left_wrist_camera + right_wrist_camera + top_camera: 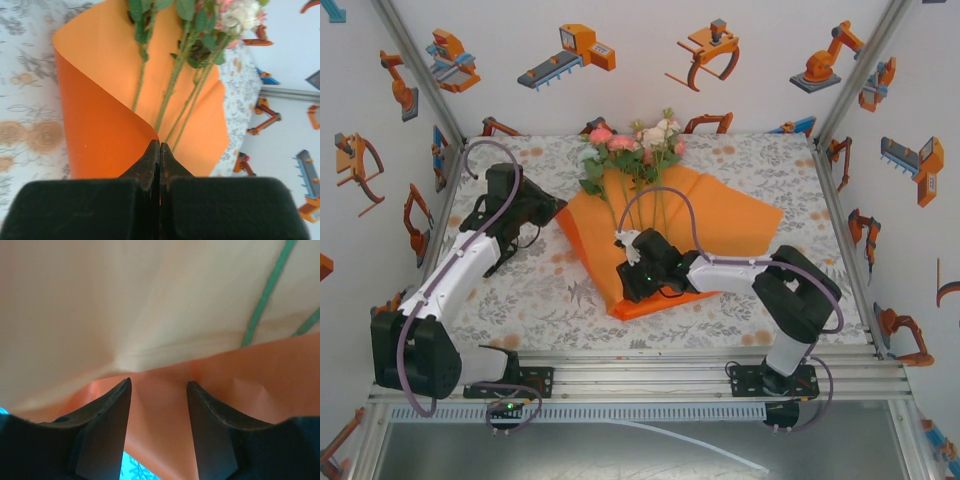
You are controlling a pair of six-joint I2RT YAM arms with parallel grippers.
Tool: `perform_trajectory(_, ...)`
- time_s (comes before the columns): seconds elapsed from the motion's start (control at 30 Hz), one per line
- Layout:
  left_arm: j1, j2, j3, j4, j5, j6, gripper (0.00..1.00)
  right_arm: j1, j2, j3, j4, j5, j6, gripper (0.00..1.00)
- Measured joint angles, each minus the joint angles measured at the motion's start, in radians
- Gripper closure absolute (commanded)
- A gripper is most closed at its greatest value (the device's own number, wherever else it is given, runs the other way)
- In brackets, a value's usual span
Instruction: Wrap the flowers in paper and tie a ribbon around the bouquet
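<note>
Paper (720, 225) lies mid-table on the printed tablecloth (520, 300). Flowers (635, 140) lie on top of it, blooms at the far edge, stems (172, 85) running down the middle of the sheet toward the arm bases.

Left gripper (159, 146): jaws fully together at the sheet's left edge with a sliver of orange between them, so it reads as a pinch on the paper. That flap curls up and over toward the stems.

Right gripper (157, 385): jaws partway apart, low at the near part of the sheet. Orange paper shows across the gap, but I see no clamp on it.

Handling, my read:
- The sheet is light, thin and springy. It takes a curl, but it creases wherever you pinch hard and will likely slide on the cloth.
- Take it at an edge or corner with a shallow bite, and pull slowly or the flowers ride along with it.
- The flowers are light, and the thin stems will roll. The blooms crush easily, so keep off the heads.
- Hold the stems low, below the leaves, ideally through the paper once it's wrapped around them.

The wrap looks barely begun: one flap is up and the right side lies flat.
</note>
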Motion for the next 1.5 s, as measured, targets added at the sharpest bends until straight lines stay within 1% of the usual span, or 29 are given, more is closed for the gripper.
perform_trajectory(0.1,-0.017,0.021,0.048,0.019,0.014,-0.019,1.00,0.000,0.018,0.003,0.045,-0.029,0.000,0.44)
perform_trajectory(0.23,-0.037,0.071,0.097,0.054,0.018,-0.024,1.00,-0.005,-0.012,-0.009,0.034,-0.065,0.002,0.39)
perform_trajectory(0.37,-0.051,0.124,0.101,0.073,0.018,-0.029,1.00,-0.047,-0.144,-0.055,-0.013,-0.098,0.028,0.33)
perform_trajectory(0.47,-0.064,0.161,0.106,0.076,0.017,-0.029,1.00,-0.097,-0.252,-0.088,-0.027,-0.126,0.058,0.24)
perform_trajectory(0.57,-0.082,0.193,0.131,0.077,0.016,-0.029,1.00,-0.109,-0.333,-0.122,-0.029,-0.178,0.091,0.15)
perform_trajectory(0.67,-0.102,0.223,0.171,0.077,0.011,-0.029,1.00,-0.104,-0.356,-0.150,-0.010,-0.254,0.150,0.13)
perform_trajectory(0.73,-0.116,0.244,0.199,0.084,0.005,-0.029,1.00,-0.095,-0.346,-0.169,0.014,-0.282,0.199,0.13)
perform_trajectory(0.8,-0.131,0.269,0.224,0.094,-0.002,-0.029,1.00,-0.076,-0.319,-0.174,0.025,-0.282,0.245,0.16)
perform_trajectory(0.9,-0.159,0.312,0.256,0.104,-0.016,-0.029,1.00,-0.055,-0.265,-0.173,0.046,-0.274,0.300,0.25)
perform_trajectory(0.97,-0.182,0.355,0.284,0.107,-0.027,-0.029,1.00,-0.044,-0.219,-0.158,0.047,-0.270,0.327,0.32)
perform_trajectory(1.07,-0.209,0.414,0.313,0.110,-0.039,-0.029,1.00,-0.034,-0.155,-0.112,0.040,-0.260,0.356,0.45)
perform_trajectory(1.1,-0.214,0.427,0.318,0.111,-0.040,-0.030,1.00,-0.033,-0.144,-0.101,0.040,-0.257,0.362,0.48)
perform_trajectory(1.17,-0.225,0.455,0.321,0.113,-0.043,-0.036,1.00,-0.032,-0.126,-0.082,0.040,-0.251,0.372,0.62)
perform_trajectory(1.23,-0.231,0.472,0.321,0.114,-0.046,-0.041,1.00,-0.032,-0.119,-0.073,0.039,-0.251,0.380,0.85)
perform_trajectory(1.27,-0.234,0.480,0.321,0.116,-0.046,-0.045,1.00,-0.032,-0.116,-0.069,0.039,-0.253,0.382,0.91)
perform_trajectory(1.33,-0.237,0.492,0.322,0.122,-0.045,-0.050,0.94,-0.032,-0.114,-0.067,0.035,-0.253,0.385,0.95)
perform_trajectory(1.4,-0.238,0.497,0.322,0.129,-0.042,-0.053,0.76,-0.033,-0.114,-0.068,0.027,-0.250,0.386,0.95)
perform_trajectory(1.47,-0.237,0.495,0.322,0.135,-0.043,-0.042,0.56,-0.039,-0.116,-0.078,0.027,-0.241,0.394,0.96)
perform_trajectory(1.5,-0.235,0.492,0.322,0.140,-0.043,-0.027,0.49,-0.044,-0.119,-0.090,0.032,-0.238,0.398,0.95)
